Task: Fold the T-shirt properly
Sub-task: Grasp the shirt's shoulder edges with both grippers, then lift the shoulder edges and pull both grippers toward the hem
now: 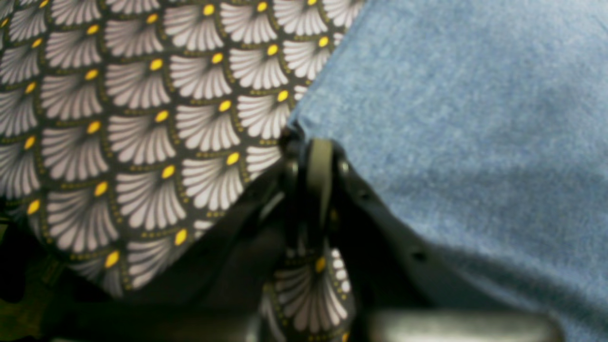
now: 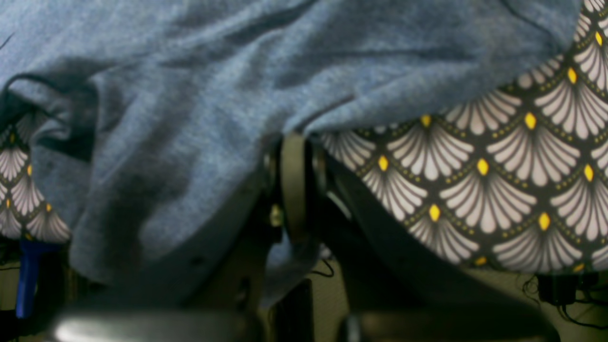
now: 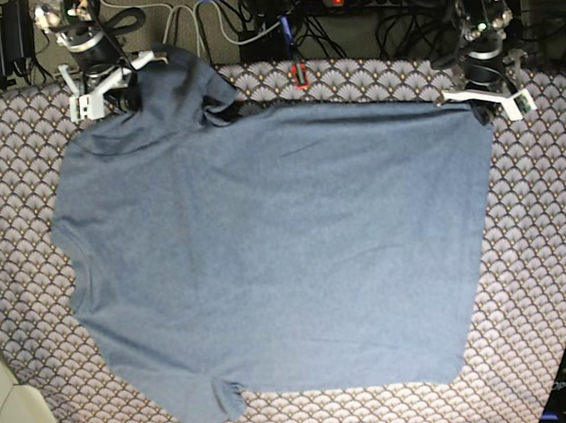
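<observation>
The table cover (image 3: 551, 249) carries the T-shirt (image 3: 277, 261) spread nearly flat and plain side up, so by my reading no fold is made yet and the whole folding is left; its two far corners sit in the jaws. The right gripper (image 2: 294, 142) is clamped on the shoulder by the bunched sleeve; the left gripper (image 1: 311, 142) is closed on the hem corner
</observation>
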